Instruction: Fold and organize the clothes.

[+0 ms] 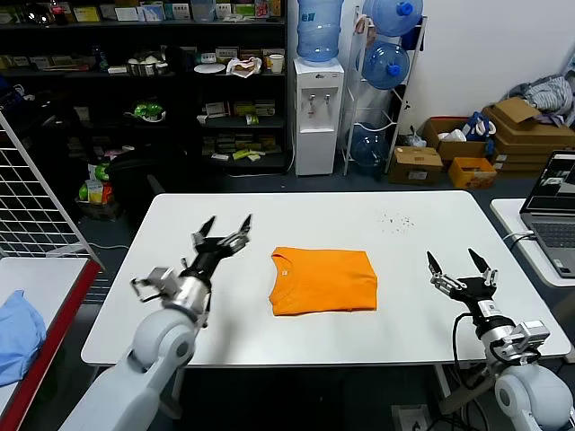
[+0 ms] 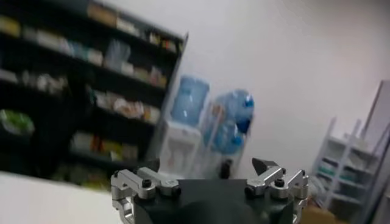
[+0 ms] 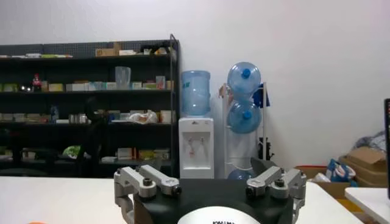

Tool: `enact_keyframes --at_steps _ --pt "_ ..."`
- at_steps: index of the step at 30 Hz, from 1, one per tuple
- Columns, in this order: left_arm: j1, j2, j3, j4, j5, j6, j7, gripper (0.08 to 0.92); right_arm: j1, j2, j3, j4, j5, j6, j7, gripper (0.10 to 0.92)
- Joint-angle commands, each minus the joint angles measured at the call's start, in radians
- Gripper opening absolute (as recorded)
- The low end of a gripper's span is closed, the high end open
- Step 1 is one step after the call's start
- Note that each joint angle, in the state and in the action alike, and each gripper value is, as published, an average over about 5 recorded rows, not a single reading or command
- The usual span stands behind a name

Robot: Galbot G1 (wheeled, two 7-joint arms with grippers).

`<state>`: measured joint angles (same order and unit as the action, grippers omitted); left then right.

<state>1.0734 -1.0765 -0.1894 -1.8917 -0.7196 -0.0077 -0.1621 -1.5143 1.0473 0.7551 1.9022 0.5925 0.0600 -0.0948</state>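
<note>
The orange T-shirt (image 1: 322, 280) lies folded into a neat rectangle at the middle of the white table (image 1: 296, 215), plain side up, collar at the left. My left gripper (image 1: 226, 226) is open and empty, raised above the table to the left of the shirt. My right gripper (image 1: 460, 263) is open and empty, above the table's front right part, to the right of the shirt. Both wrist views look out at the room; a sliver of orange shows at the bottom edge of the right wrist view (image 3: 35, 222).
A light blue cloth (image 1: 18, 332) lies on a side table at the left. A laptop (image 1: 555, 211) sits on another table at the right. Shelves (image 1: 144, 81), a water dispenser (image 1: 318, 108) and cardboard boxes (image 1: 517, 135) stand behind.
</note>
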Motion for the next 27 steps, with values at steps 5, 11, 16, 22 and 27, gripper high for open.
enact_keyframes --at_steps 5,11,16,22,27 --pt "0.606 -0.19 -0.503 -0.19 0.463 -0.287 0.348 0.921 -0.094 0.091 0.067 0.03 -0.08 0.085 -0.045 0.921" --pt "0.623 -0.235 -0.503 -0.197 0.458 -0.275 0.355 0.921 -0.095 0.123 0.065 0.028 -0.103 0.092 -0.051 0.921" --pt "0.63 -0.223 -0.489 -0.191 0.432 -0.273 0.35 0.921 -0.079 0.142 0.064 0.018 -0.096 0.091 -0.059 0.921" --pt "0.619 -0.26 -0.474 -0.182 0.432 -0.267 0.35 0.921 -0.068 0.169 0.05 0.004 -0.118 0.099 -0.063 0.921" --pt "0.61 -0.284 -0.477 -0.18 0.435 -0.264 0.351 0.921 -0.074 0.183 0.045 0.003 -0.138 0.107 -0.063 0.921"
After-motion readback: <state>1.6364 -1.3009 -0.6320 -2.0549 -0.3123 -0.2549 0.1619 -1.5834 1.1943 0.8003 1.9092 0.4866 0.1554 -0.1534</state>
